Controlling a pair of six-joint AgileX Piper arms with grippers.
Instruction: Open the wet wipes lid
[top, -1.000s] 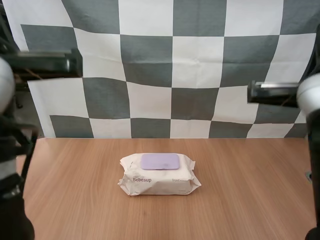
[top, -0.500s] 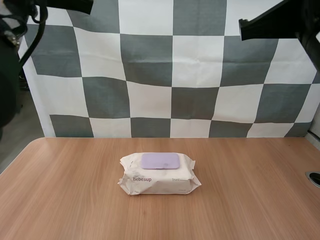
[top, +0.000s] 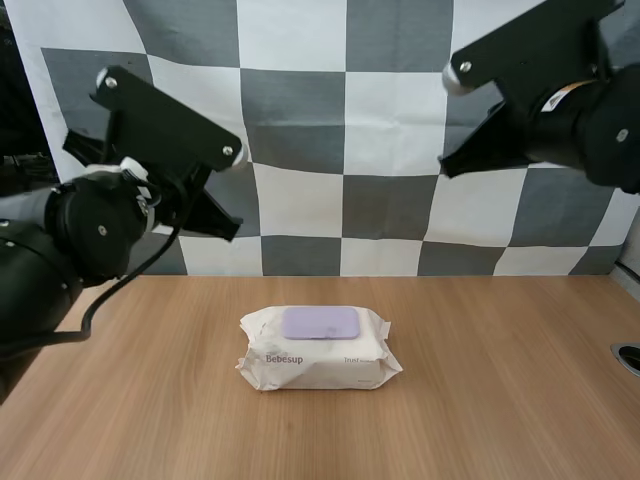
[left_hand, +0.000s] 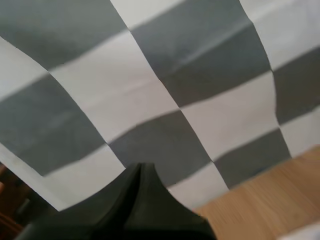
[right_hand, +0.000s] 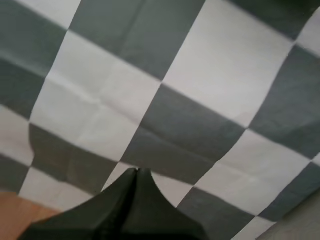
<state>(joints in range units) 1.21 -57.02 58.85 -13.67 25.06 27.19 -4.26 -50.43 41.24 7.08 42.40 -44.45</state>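
Counter of pale wood runs the full width of the high view, and we see both arms held up above it. Our left arm hangs over the counter's left side and our right arm over its right side. Neither touches the wood or anything on it. The pack of wet wipes lies flat near the middle of the counter, between the two arms and well below them. It is a cream, crinkled soft pack with the word "Bebesup" printed on the side facing us. On its top sits the lilac lid, a rounded rectangle lying flush and closed, with no edge lifted. The left end effector points inward, nearly level, high above the counter and well apart from the pack. In the left wrist view its fingers lie pressed together as one dark wedge with nothing between them. The right end effector also points inward, higher up, well clear of the pack. In the right wrist view its fingers likewise meet in a single dark wedge, holding nothing. A small dark round fitting sits at the counter's right edge.
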